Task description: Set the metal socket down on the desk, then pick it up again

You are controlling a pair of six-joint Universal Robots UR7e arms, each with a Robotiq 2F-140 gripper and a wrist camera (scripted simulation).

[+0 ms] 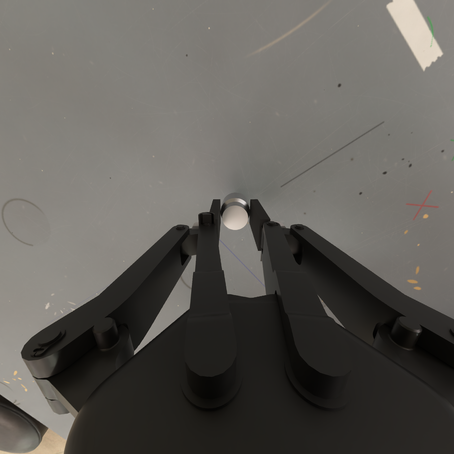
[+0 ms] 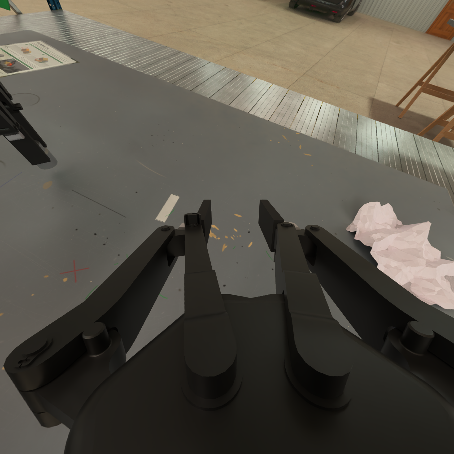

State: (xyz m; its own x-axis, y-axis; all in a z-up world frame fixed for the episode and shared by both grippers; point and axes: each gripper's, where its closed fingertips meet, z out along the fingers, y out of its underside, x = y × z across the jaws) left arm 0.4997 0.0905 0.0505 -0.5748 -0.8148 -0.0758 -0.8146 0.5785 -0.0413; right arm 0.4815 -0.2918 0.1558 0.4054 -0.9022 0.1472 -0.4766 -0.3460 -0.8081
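Left gripper (image 1: 235, 205) closed on the metal socket (image 1: 234, 216), pads flanking its shiny barrel, low over the grey desk (image 1: 147, 122); contact with the surface possibly there, hard to tell. Right gripper (image 2: 235, 208) open, holding nothing, near crumpled paper (image 2: 403, 255).

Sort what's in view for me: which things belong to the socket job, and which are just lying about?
Job:
metal socket, between the left end effector fingers
grey desk

Lying about:
crumpled pale paper
strip of tape
printed sheet
red cross mark
right end effector, open and empty
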